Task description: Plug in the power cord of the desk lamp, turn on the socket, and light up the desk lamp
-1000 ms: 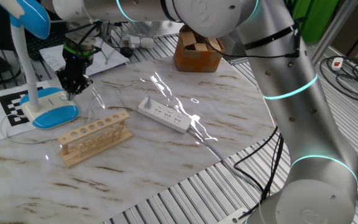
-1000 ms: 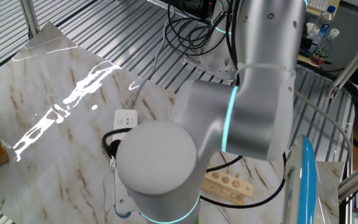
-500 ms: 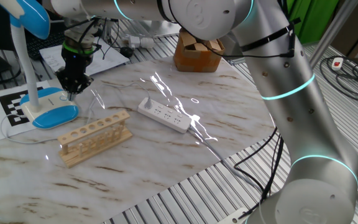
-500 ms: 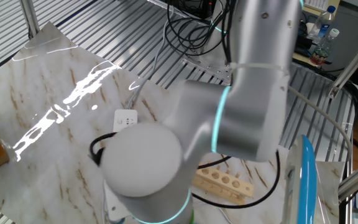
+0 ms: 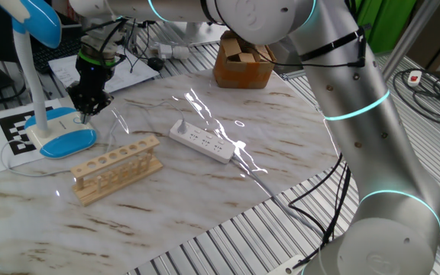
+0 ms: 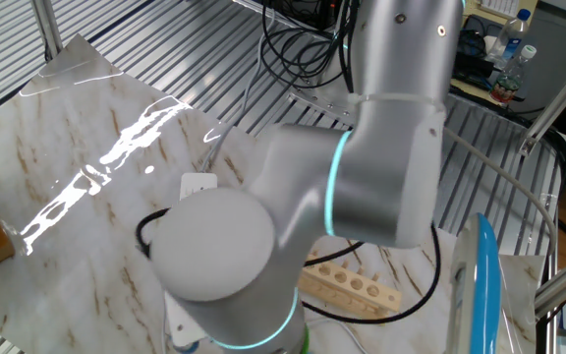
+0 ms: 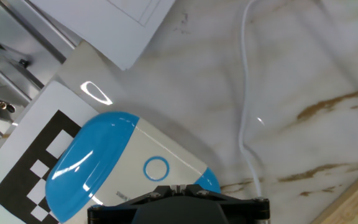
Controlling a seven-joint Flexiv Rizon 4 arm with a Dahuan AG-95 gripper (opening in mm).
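Marble-patterned worktop (image 5: 205, 191) carries the desk lamp (image 5: 52, 130) at its corner on a checkered marker sheet (image 5: 17, 134), the socket (image 5: 201, 142) mid-surface and a wooden rack (image 5: 117, 166). Slatted metal surrounds it. The hand (image 5: 82, 114), fingers pressed together, hangs over the lamp's base.

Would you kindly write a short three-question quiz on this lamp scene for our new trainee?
1. True or false: the gripper is shut.
2. What stands between the lamp and the socket? A) wooden rack B) mug C) bottle
3. Fill in: the lamp base rests partly on a black-and-white ____.

Key: 1 true; 2 A, the rack; 3 marker sheet.
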